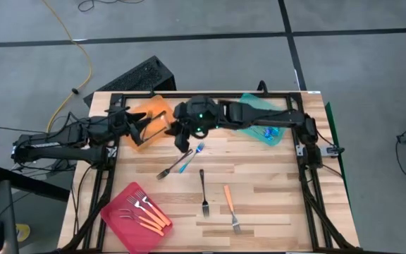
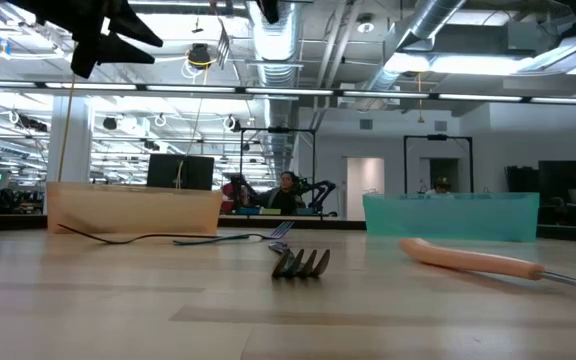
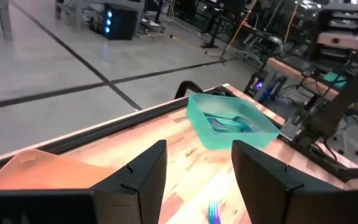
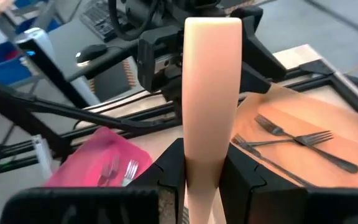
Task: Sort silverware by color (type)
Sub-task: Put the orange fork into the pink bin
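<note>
Forks [image 1: 204, 192] (four loose) on slatted wooden table [image 1: 273, 183].

Wooden table [image 1: 273, 176] is carrying orange [image 1: 150, 116], teal [image 1: 263, 120] and pink trays [image 1: 122, 212], plus four loose forks [image 1: 204, 190].

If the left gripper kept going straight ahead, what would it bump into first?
Probably the teal tray. The left gripper is open and points across the bare table toward it, though depth is hard to judge.
</note>
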Tool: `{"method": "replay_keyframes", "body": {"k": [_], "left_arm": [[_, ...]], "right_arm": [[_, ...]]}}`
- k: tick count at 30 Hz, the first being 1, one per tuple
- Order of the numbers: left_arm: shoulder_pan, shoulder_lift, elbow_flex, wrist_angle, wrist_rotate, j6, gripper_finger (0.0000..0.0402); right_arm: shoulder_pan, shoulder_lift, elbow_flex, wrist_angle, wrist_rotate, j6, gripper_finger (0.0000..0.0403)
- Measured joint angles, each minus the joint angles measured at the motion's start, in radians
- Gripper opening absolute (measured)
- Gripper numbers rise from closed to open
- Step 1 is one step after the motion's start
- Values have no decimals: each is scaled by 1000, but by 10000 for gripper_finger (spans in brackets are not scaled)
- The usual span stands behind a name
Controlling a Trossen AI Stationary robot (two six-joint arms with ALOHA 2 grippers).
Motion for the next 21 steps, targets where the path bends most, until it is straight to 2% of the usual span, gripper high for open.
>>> {"method": "replay_keyframes", "body": {"k": [10, 15, 21], "left_arm": [[0, 0, 0, -16, 71, -28, 167], [0, 0, 0, -56, 70, -31, 167], [0, 0, 0, -97, 87, -77, 167]], "right_arm": [[147, 0, 0, 27, 178, 52, 88], [188, 0, 0, 58, 198, 79, 88], [246, 94, -1, 207, 201, 138, 88]]}}
